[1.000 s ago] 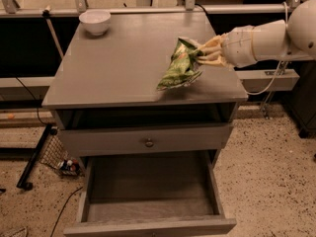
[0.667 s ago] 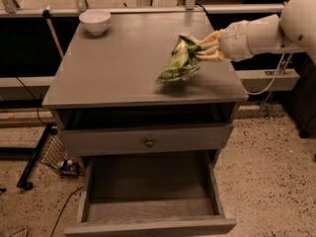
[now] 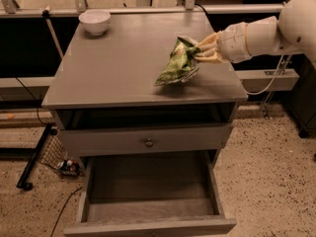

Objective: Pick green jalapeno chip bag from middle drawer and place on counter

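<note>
The green jalapeno chip bag [image 3: 178, 63] is over the right half of the table [image 3: 113, 68], nearer the table's front edge than its back. Its long axis runs on a slant: the upper end points up and toward the table's right edge, and the lower end points down and toward the table's front left. The bag is crumpled, its lighter green face turned to the camera. The lower end is at or just above the table top, with a dark shadow under it; I cannot tell whether it touches. The claw [image 3: 202, 51] reaches in from beyond the table's right edge and is letting go of the bag's upper end, its pale fingers [image 3: 210, 39] opening around the foil. Behind it the white arm [image 3: 261, 33] stretches away past the table's right side. A white bowl [image 3: 95, 21] stands at the table's far left corner, well apart from the bag. The table top is smooth grey with a slight sheen and an overhanging edge. Below the table's front edge is a dark gap, then a shallow drawer front with a round knob [image 3: 148, 142], then the drawer below it pulled out toward the camera with its grey board bottom in view. The table stands on a speckled floor [image 3: 266, 172]. A black frame leg [image 3: 34, 162] stands to the table's left.
</note>
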`<state>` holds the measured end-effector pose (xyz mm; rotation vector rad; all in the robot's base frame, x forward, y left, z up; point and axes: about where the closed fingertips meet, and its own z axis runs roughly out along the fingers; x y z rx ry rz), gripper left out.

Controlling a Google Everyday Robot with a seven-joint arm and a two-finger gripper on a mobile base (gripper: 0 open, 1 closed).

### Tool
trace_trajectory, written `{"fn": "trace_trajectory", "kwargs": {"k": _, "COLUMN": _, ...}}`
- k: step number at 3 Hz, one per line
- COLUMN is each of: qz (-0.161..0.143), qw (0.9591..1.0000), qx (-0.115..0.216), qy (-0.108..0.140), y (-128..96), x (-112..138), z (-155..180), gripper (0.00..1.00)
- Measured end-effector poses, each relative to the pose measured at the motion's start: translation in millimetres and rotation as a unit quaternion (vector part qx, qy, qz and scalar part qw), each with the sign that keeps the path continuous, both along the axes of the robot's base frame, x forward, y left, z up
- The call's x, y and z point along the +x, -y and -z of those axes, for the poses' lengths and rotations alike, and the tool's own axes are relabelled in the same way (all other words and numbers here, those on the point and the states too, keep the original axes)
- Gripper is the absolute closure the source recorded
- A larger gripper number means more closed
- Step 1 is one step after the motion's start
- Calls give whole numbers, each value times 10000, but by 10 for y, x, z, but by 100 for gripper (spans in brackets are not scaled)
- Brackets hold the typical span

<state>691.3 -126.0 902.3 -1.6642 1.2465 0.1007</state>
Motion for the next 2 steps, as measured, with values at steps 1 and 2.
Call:
{"fn": "trace_trajectory", "kwargs": {"k": 1, "qz": -31, "qw": 10000, "qx": 5, "qy": -16, "y": -38, "x": 4, "z": 20, "gripper": 21}}
{"fn": "trace_trajectory", "kwargs": {"k": 2, "qz": -60, "qw": 10000, "qx": 9, "qy": -31, "y": -74, "x": 8, "z": 39, "gripper": 0}}
